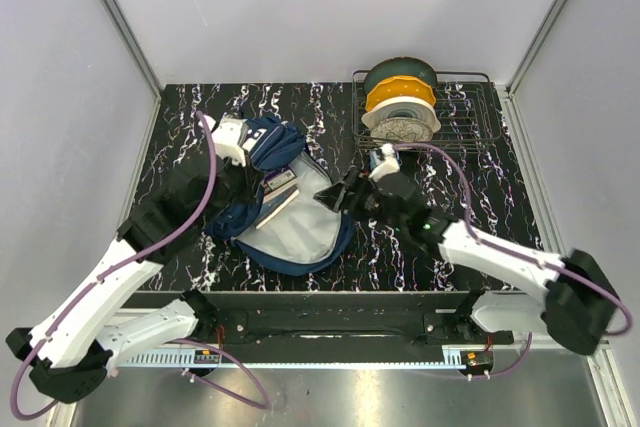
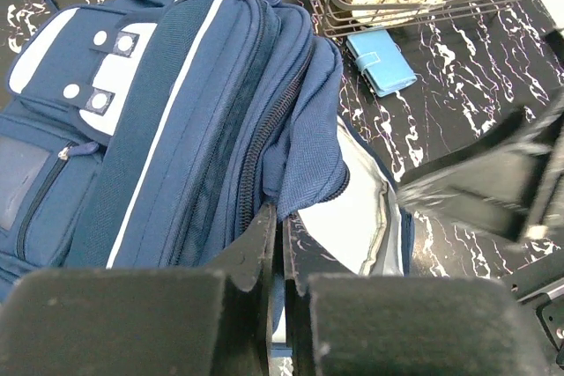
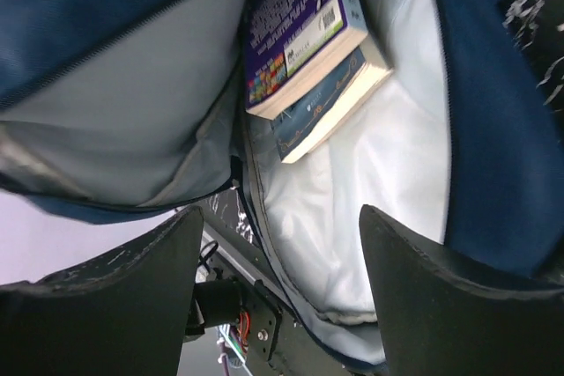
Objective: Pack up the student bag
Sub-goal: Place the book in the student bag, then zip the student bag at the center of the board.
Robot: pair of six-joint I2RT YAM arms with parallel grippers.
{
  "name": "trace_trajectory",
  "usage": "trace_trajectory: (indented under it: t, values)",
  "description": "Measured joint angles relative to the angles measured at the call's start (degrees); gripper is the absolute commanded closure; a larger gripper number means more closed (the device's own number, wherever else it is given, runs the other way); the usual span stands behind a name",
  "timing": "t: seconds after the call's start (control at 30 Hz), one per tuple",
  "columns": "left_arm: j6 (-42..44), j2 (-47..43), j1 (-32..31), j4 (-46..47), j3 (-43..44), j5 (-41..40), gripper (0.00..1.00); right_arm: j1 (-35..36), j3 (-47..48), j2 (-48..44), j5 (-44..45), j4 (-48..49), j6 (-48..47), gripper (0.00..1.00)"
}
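Observation:
The student bag (image 1: 262, 139), navy with white stripe trim, lies open on the black marbled table, its pale lining (image 1: 305, 232) showing. My left gripper (image 1: 268, 182) is shut on the navy fabric edge of the bag's opening; in the left wrist view (image 2: 282, 228) fabric sits between the nearly closed fingers. The bag (image 2: 176, 103) fills the left and middle of that view. Two books (image 1: 279, 197) lie inside the bag: a purple one (image 3: 298, 24) on top of a teal-edged one (image 3: 333, 101). My right gripper (image 1: 340, 195) is open and empty at the bag's mouth, over the lining (image 3: 379, 173).
A black wire rack (image 1: 470, 125) at the back right holds dishes. A small light-blue wallet-like item (image 2: 381, 59) lies on the table just in front of the rack (image 2: 423, 2). Grey walls close the table on three sides.

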Motion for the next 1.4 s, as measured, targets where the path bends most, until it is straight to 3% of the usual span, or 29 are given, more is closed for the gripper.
trace_trajectory:
  t: [0.13, 0.27, 0.43, 0.5, 0.57, 0.6, 0.73, 0.9, 1.07, 1.2, 1.4]
  values:
    - [-0.2, -4.7, 0.0, 1.4, -4.0, -0.9, 1.00, 0.0, -3.6, -12.8, 6.9, -5.9, -0.5, 0.17]
    - [-0.2, -3.8, 0.2, -0.1, -3.2, -1.8, 1.00, -0.1, -8.5, -23.9, 14.4, -11.5, 0.2, 0.11]
    - [-0.7, -1.9, 0.2, -0.6, -3.2, -0.6, 1.00, -1.6, -10.5, -27.0, 19.6, -17.4, 0.7, 0.08]
    - [-1.1, -1.2, 0.2, -0.4, -3.4, 1.0, 0.95, -3.2, -10.5, -26.5, 19.8, -18.7, 0.7, 0.07]
    - [-1.8, 0.2, 0.2, -0.2, -4.0, 3.4, 0.66, -5.7, -10.4, -25.5, 19.4, -19.6, 0.7, 0.07]
    - [-1.9, 0.9, 0.2, -0.1, -4.3, 4.5, 0.32, -6.7, -10.4, -25.1, 19.2, -19.9, 0.7, 0.07]
    - [-4.0, 4.8, -0.3, 1.2, -5.2, 11.6, 0.01, -10.1, -9.8, -24.4, 17.4, -21.7, 0.3, 0.06]
    - [-5.5, 1.2, 0.0, 1.1, -6.3, 9.8, 0.01, -10.8, -8.3, -25.0, 15.0, -22.0, -0.5, 0.06]
    - [-10.0, -7.7, 0.1, -0.1, -6.9, 0.4, 0.01, -10.9, -7.2, -23.1, 9.7, -21.6, -0.7, 0.06]
    - [-16.3, -9.4, 1.1, -3.7, -9.7, -6.7, 0.01, -10.9, -5.6, -15.3, 3.3, -19.2, -1.1, 0.06]
    - [-23.7, -6.5, 3.8, -9.7, -17.4, -9.0, 0.01, -10.9, -4.3, -2.1, -8.0, -12.1, 0.3, 0.09]
